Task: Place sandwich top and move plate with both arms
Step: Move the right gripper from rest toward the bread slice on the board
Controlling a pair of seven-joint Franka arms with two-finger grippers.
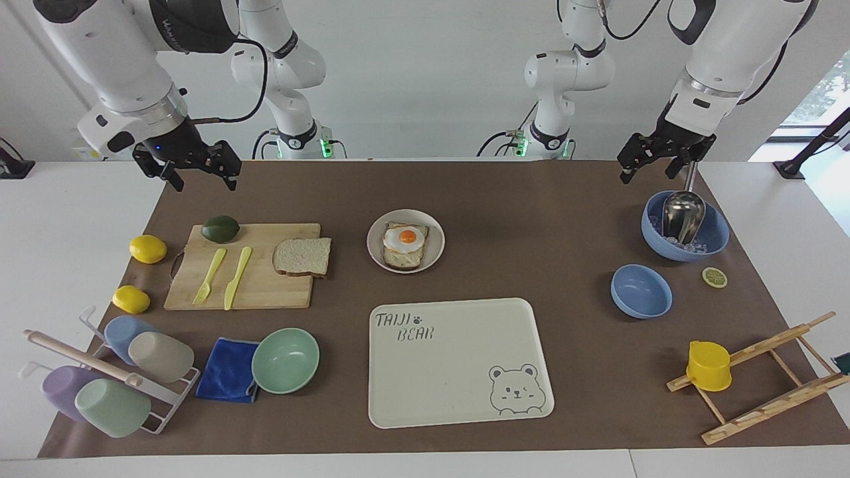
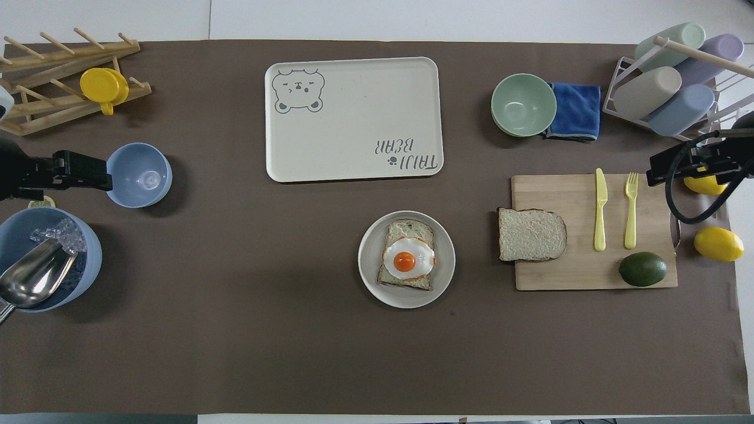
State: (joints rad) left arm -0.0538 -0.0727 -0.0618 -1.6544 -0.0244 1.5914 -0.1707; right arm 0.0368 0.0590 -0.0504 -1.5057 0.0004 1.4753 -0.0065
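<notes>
The sandwich top (image 1: 303, 256), a brown bread slice, lies flat on the wooden cutting board (image 1: 265, 292); it also shows in the overhead view (image 2: 531, 234). The small round plate (image 1: 374, 242) sits mid-table and carries an egg-topped toast (image 1: 405, 243); its rim shows in the overhead view (image 2: 368, 259). My right gripper (image 1: 204, 180) hangs open and empty in the air above the board near the fork. My left gripper (image 1: 649, 172) hangs open and empty above the small blue bowl (image 1: 714, 242).
The cream bear tray (image 1: 458, 362) lies farther from the robots than the plate. A mint bowl (image 1: 285, 360), blue cloth, cup rack and two lemons are toward the right arm's end. A small blue bowl (image 1: 641, 291), lime slice and wooden rack with yellow cup are toward the left arm's end.
</notes>
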